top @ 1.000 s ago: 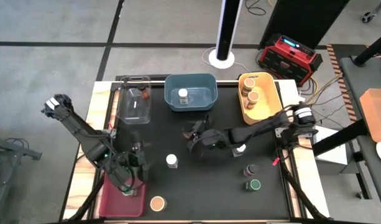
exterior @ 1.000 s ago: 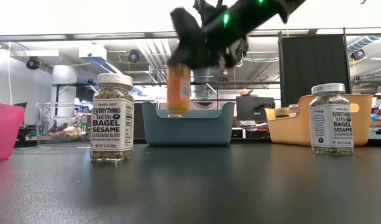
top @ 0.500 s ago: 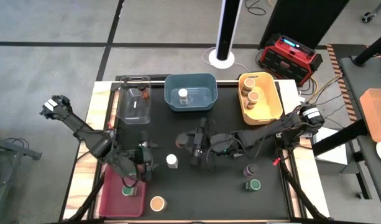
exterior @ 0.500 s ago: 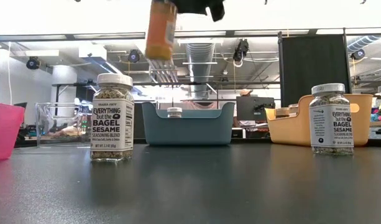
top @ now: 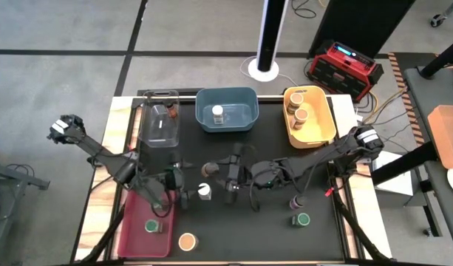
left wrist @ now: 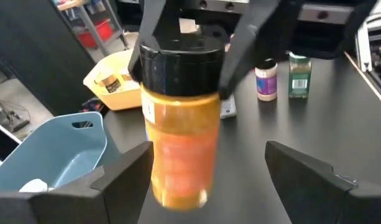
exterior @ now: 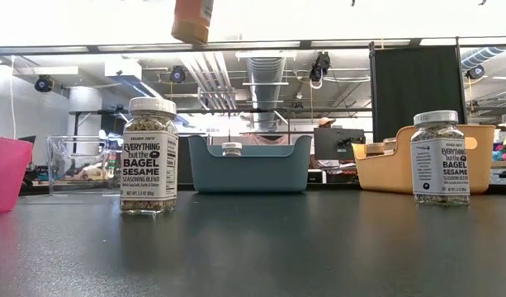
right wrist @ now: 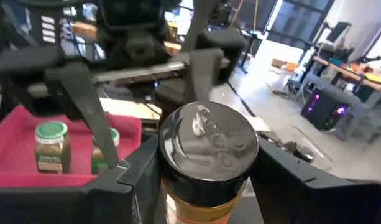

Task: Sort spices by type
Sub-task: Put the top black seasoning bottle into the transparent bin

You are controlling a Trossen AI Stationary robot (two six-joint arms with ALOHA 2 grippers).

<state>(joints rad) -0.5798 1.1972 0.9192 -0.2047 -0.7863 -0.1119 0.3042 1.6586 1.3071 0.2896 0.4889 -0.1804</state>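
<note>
Claws meet mid-counter above the black counter [top: 270, 229]. Left claw [top: 183, 186] sits just right of the red bin [top: 128, 235], fingers [left wrist: 125, 180] spread wide, gripping nothing; its fingers flank the orange jar [left wrist: 178, 155] without touching it. Right claw [top: 230, 177] is clenched on that orange jar's black lid [right wrist: 209, 140], holding it upright in the air; in the low view the jar [exterior: 192, 21] hangs high above the counter.

Left to right on the counter: red bin with two green-lidded jars [top: 151, 226] inside, tan-lidded jar [top: 187, 241] just beside the bin, clear bin [top: 161, 122], white-lidded sesame jar [top: 204, 191] between the two claws, blue bin [top: 226, 97] holding a small white-lidded jar [top: 218, 114], yellow bin [top: 324, 122] with two tan-lidded jars [top: 298, 109], then a dark-lidded jar [top: 295, 202] and another green-lidded jar [top: 303, 220] near the right edge.

Room: grey floor, white pole, red device [top: 344, 63] behind the counter.
</note>
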